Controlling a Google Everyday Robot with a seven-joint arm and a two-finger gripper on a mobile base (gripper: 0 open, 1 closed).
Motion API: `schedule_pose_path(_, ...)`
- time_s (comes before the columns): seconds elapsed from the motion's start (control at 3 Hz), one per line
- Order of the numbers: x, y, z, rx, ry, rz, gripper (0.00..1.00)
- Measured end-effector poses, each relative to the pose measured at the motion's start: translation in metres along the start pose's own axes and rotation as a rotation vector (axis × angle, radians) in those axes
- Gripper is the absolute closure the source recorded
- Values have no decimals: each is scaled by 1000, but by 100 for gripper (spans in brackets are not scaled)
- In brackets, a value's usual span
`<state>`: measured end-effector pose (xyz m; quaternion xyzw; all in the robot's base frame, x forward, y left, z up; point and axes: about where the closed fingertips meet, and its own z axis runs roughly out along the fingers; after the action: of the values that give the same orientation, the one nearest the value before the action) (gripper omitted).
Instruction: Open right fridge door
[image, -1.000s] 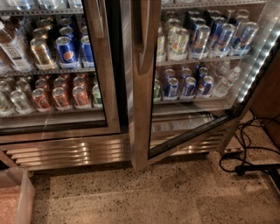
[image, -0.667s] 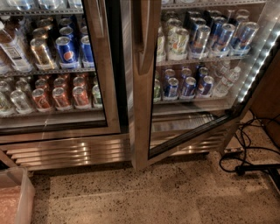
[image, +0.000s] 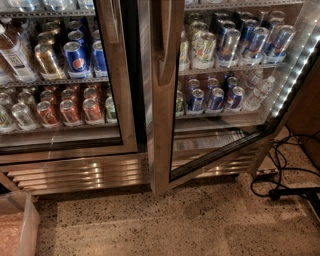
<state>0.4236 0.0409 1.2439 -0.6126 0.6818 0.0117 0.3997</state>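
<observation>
Nothing has shifted since a second ago: the right fridge door (image: 161, 130) stands ajar at the same angle. It is a tall glass pane in a brushed steel frame. Its handle side is swung out toward the camera, and its lower edge runs on a slant back toward the cabinet at right. A long vertical metal handle (image: 162, 30) runs up the near stile, and a white LED strip (image: 295, 70) glows along the far edge. Through the glass show shelves of blue and silver cans (image: 215, 97) and a clear bottle (image: 257, 92).

Just left of it, the twin glass door (image: 127, 100) sits closed over Pepsi cans (image: 75, 57) and, a shelf lower, red-orange cans (image: 70, 111). A ribbed steel grille (image: 75, 175) runs beneath it. The speckled floor (image: 175, 225) lies in front, with black cables (image: 285, 170) looped at right and a translucent bin (image: 20, 225) at the lower left corner.

The gripper is outside the camera view, so I cannot tell how its jaws stand.
</observation>
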Motion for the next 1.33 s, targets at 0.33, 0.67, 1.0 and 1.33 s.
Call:
schedule_pose_path(0.33,0,0,0,0,0,0,29)
schedule_pose_path(0.67,0,0,0,0,0,0,42)
schedule_pose_path(1.0,0,0,0,0,0,0,54)
schedule_pose_path(1.33,0,0,0,0,0,0,60)
